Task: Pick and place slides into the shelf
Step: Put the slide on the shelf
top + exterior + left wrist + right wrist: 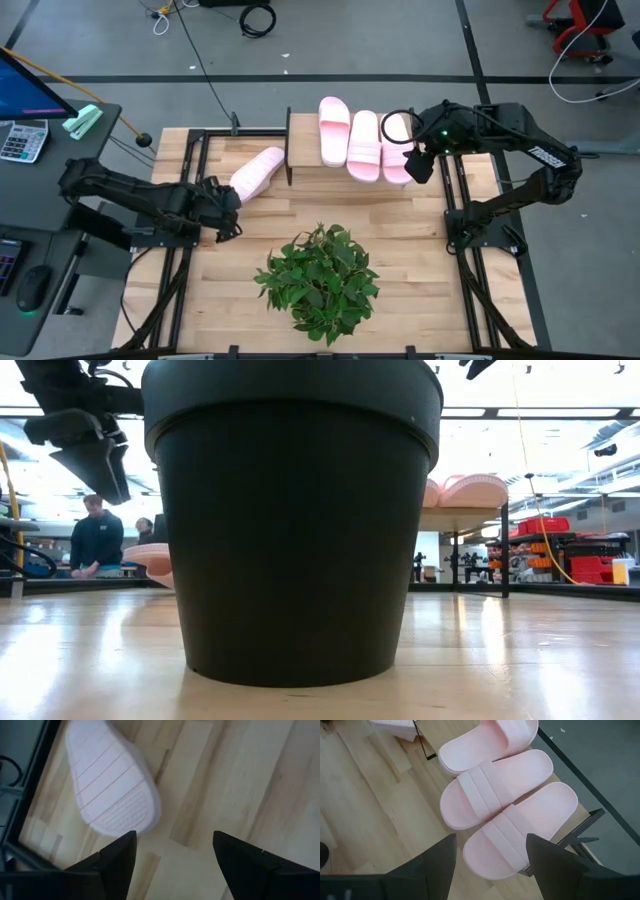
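Observation:
Three pale pink slides (pixel 335 130), (pixel 363 146), (pixel 397 150) lie side by side on the shelf (pixel 312 176), straps up. They also show in the right wrist view (pixel 495 787). A fourth slide (pixel 257 172) lies slanted on the table left of the shelf, ribbed sole up (pixel 112 785). My left gripper (pixel 232 205) is open and empty just near of that slide's heel end. My right gripper (pixel 418 165) is open and empty above the near end of the rightmost slide (pixel 520 830).
A leafy plant in a black pot (pixel 320 275) stands in the table's near middle and fills the low view (pixel 290 520). Black frame rails run along the table's left and right edges. People (pixel 97 540) show in the room behind.

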Action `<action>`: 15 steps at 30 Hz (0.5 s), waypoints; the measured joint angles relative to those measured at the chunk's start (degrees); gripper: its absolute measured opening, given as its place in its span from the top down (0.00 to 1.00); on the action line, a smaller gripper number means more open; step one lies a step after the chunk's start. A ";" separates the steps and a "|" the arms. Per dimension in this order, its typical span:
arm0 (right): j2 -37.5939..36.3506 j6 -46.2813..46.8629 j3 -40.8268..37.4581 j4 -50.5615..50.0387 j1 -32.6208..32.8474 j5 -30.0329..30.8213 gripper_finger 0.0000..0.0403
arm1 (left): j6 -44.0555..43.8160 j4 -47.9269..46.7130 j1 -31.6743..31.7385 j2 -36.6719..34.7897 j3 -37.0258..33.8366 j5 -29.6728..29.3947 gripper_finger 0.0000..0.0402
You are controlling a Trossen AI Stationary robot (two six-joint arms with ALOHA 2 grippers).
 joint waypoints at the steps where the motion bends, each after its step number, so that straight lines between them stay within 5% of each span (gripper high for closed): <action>1: 0.00 0.02 0.00 0.00 0.00 0.00 0.39 | 0.00 0.85 -0.29 0.83 0.02 0.03 0.32; 15: 0.00 -0.24 0.02 1.20 0.00 0.02 0.39 | -0.60 2.01 1.35 17.75 0.00 -4.57 0.31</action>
